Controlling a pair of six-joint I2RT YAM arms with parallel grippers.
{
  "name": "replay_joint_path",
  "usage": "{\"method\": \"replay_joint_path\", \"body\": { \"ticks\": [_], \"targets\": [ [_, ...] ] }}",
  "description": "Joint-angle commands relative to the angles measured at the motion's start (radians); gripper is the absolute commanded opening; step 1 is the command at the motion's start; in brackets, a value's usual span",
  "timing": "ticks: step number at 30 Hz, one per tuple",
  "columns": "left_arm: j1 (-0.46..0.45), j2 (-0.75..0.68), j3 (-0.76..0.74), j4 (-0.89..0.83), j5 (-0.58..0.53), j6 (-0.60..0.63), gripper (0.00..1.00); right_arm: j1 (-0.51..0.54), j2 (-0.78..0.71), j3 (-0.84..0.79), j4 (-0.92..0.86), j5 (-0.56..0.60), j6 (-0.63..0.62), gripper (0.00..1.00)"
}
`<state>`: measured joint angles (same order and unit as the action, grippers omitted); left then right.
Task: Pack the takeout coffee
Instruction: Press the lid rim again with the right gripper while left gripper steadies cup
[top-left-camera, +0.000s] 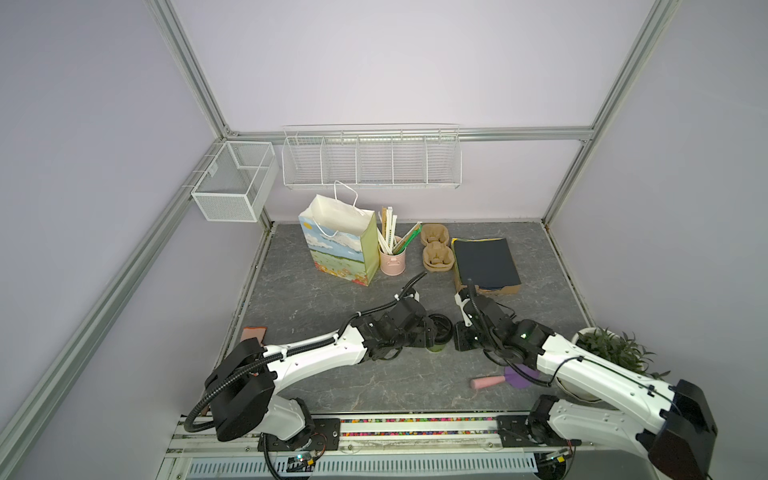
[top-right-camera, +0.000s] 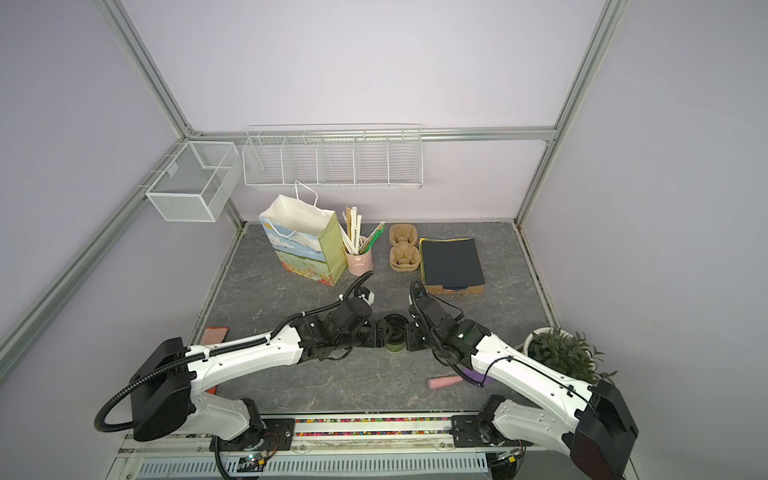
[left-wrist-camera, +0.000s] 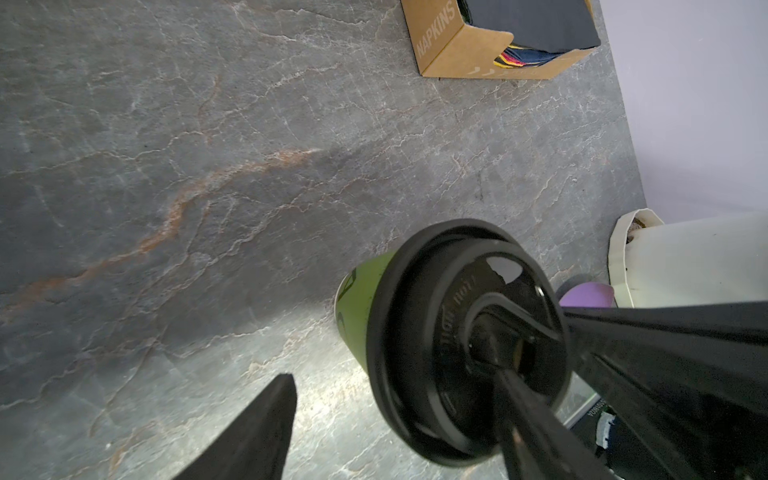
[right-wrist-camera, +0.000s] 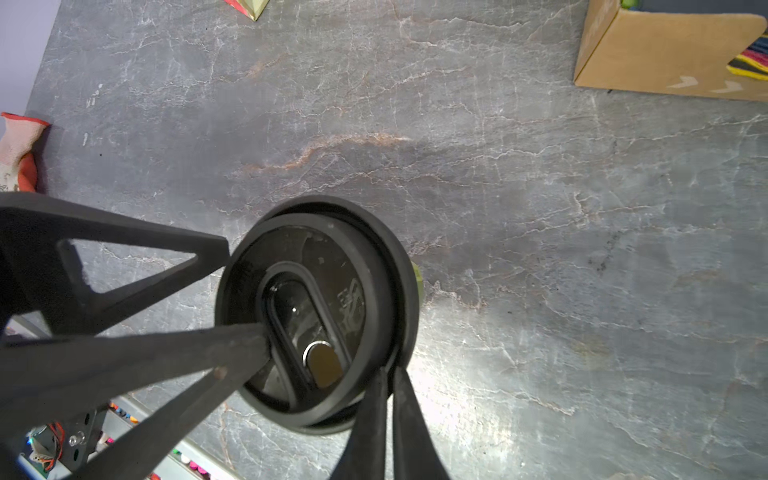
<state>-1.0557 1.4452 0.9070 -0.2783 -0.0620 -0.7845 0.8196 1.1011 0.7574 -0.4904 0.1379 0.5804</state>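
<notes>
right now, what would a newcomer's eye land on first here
The small green paper cup with a black round plastic lid, at front middle of the grey table, with both grippers meeting at it: the left gripper open, the right gripper shut at the lid's rim. Next, the open paper bag printed with sky and flowers, back left.

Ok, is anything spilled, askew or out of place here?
No spill shows. The green coffee cup stands upright with its black lid on. Only strays stand out: a pink-handled purple item lies flat on the table near the front, and a reddish cloth sits at its left edge.
</notes>
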Motion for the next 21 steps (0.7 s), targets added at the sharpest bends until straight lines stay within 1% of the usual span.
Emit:
{"method": "replay_joint_path", "body": {
  "ticks": [1,4,9,13,16,21],
  "targets": [
    [0.000,0.037,-0.059,-0.060,0.000,-0.009,0.75,0.000,0.038,-0.010,-0.014,0.004,0.016,0.07],
    [0.000,0.041,-0.089,-0.034,0.013,-0.023,0.75,0.000,0.058,-0.036,-0.009,0.024,0.030,0.07],
    [0.000,0.042,-0.117,-0.012,0.019,-0.033,0.75,0.000,0.073,-0.060,0.004,0.002,0.046,0.06],
    [0.000,0.031,-0.099,-0.044,0.000,-0.032,0.75,0.000,0.017,-0.005,-0.046,0.015,0.024,0.07],
    [0.002,0.024,-0.065,-0.085,-0.021,-0.017,0.75,-0.001,0.005,0.057,-0.087,0.024,-0.008,0.09],
    [0.009,-0.003,-0.013,-0.139,-0.053,0.008,0.76,0.000,0.004,0.115,-0.111,0.030,-0.041,0.16]
  ]
}}
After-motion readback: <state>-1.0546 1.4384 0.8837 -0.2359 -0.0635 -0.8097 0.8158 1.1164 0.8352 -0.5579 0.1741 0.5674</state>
